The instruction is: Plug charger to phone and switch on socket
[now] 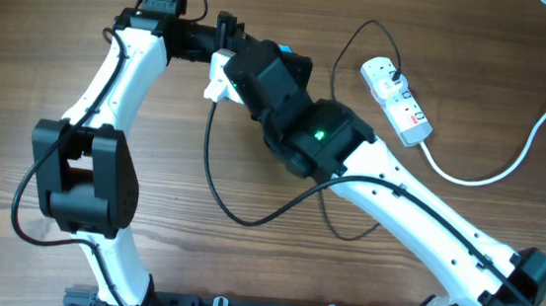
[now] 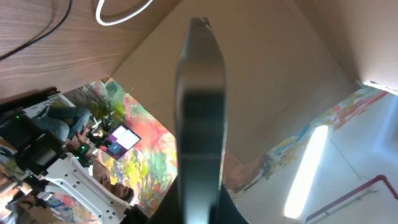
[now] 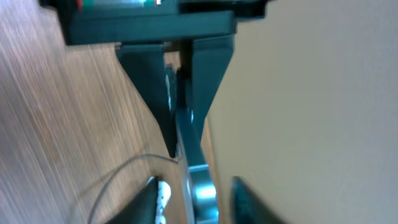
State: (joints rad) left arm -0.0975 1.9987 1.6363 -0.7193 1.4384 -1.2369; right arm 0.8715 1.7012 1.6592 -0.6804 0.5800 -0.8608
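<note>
One wood table (image 1: 272,272) | mural wall (image 2: 143,155) | left fingers (image 3: 208,68) clamp phone (image 2: 200,124) | right fingers (image 3: 245,199) unclear

Robotics lab: left of the left wrist's jaws, more white arm rigs (image 2: 68,180), person in blue (image 2: 62,121), painted mural wall (image 2: 146,155); wood table (image 1: 243,269)

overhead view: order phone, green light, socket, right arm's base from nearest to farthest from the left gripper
1. phone, upper middle, clamped in the left gripper.
2. green light, centre of the table view.
3. socket, upper right.
4. right arm's base, bottom right corner.
</note>
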